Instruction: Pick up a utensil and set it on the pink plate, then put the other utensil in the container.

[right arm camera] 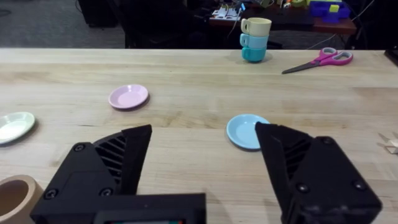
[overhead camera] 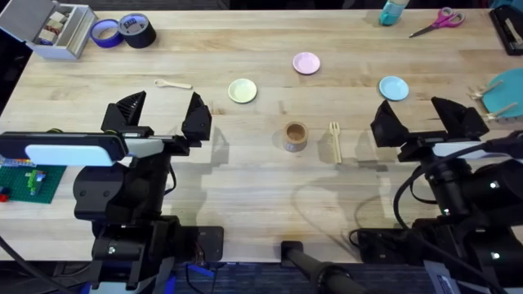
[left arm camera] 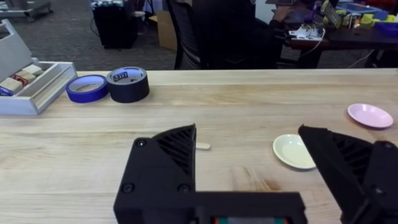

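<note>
Both my end effectors, left (overhead camera: pixel 162 114) and right (overhead camera: pixel 431 121), hang spread wide over the counter (overhead camera: pixel 245 188), gripping nothing. Nearest lies the fork (overhead camera: pixel 335 140), just beside the brown container (overhead camera: pixel 295 136); a sloppy descent could knock that cup over. The fork lies flat, so my fingers may skate across it. Farther off, the spoon (overhead camera: pixel 172 83) sits well apart. Farthest, the pink plate (overhead camera: pixel 306 63) stands between yellow plate (overhead camera: pixel 243 91) and blue plate (overhead camera: pixel 393 87); I might choose wrongly.

Wooden fork (overhead camera: pixel 335 141) lies just beside the brown cup (overhead camera: pixel 295 136); spoon (overhead camera: pixel 172 83) and pink plate (overhead camera: pixel 306 63) well apart.
</note>
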